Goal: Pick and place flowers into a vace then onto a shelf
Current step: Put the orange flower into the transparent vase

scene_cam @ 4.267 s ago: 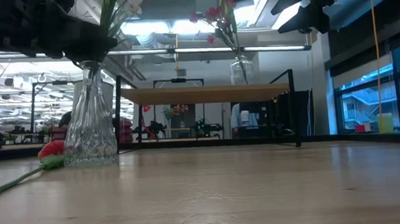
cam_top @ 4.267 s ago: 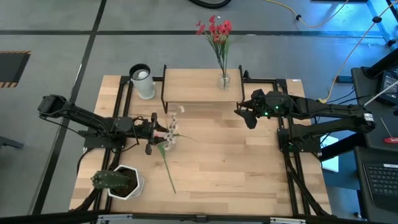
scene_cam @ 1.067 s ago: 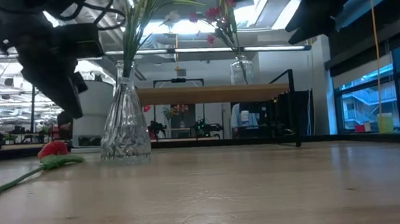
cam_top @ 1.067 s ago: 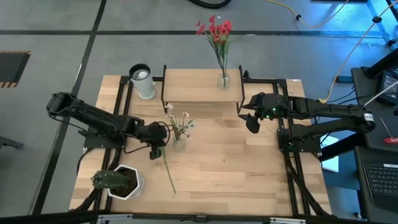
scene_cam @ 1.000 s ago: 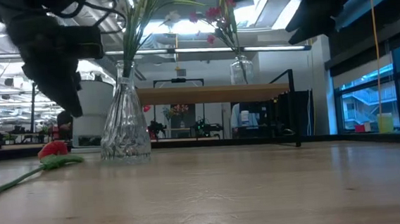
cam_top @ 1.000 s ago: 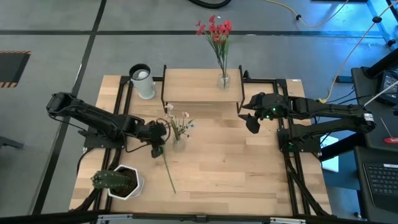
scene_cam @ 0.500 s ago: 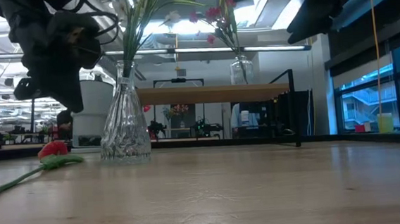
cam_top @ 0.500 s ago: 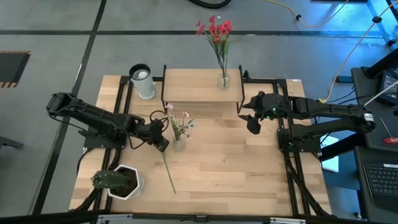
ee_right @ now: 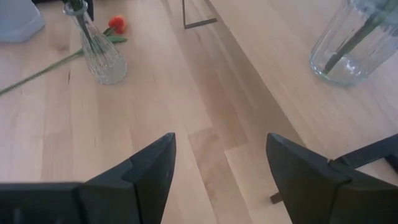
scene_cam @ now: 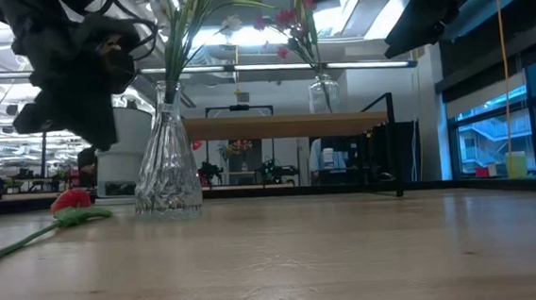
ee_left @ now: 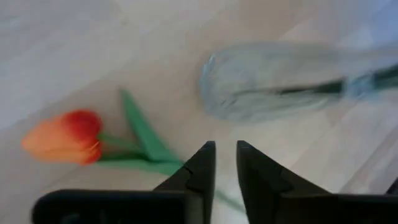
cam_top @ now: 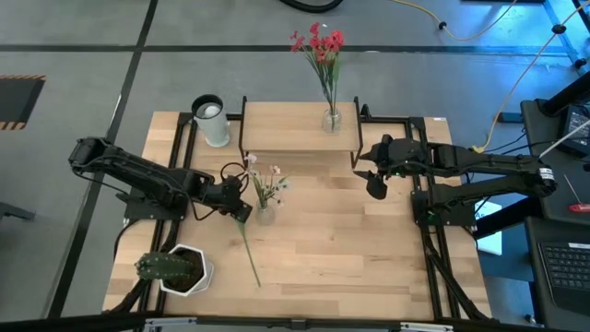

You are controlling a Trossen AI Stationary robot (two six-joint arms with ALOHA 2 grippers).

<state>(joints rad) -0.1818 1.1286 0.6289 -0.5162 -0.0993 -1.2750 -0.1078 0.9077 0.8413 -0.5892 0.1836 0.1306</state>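
An orange-red tulip [ee_left: 62, 137] lies flat on the table, its head beside the clear cut-glass vase [cam_top: 265, 215] and its green stem [cam_top: 251, 254] running toward the near edge. The vase [scene_cam: 167, 166] stands upright on its base and holds a white-flowered sprig [cam_top: 267, 181]. My left gripper [cam_top: 243, 212] hangs shut just above the tulip head, left of the vase, touching nothing. A second glass vase [cam_top: 332, 119] with red blossoms [cam_top: 319, 41] stands on the shelf [cam_top: 295, 129]. My right gripper [cam_top: 373, 181] waits open off the shelf's right end.
A grey cylinder [cam_top: 212, 121] stands left of the shelf. A spiky green plant in a white pot [cam_top: 175, 269] sits at the near left corner. Black frame rails [cam_top: 424, 231] run along both sides. Bare tabletop [cam_top: 350, 249] lies between the vase and the right arm.
My left gripper has turned at the wrist, from pointing toward the vase to pointing mostly down, and has dropped toward the table. The vase and the sprig have shifted slightly; the tulip has stayed put.
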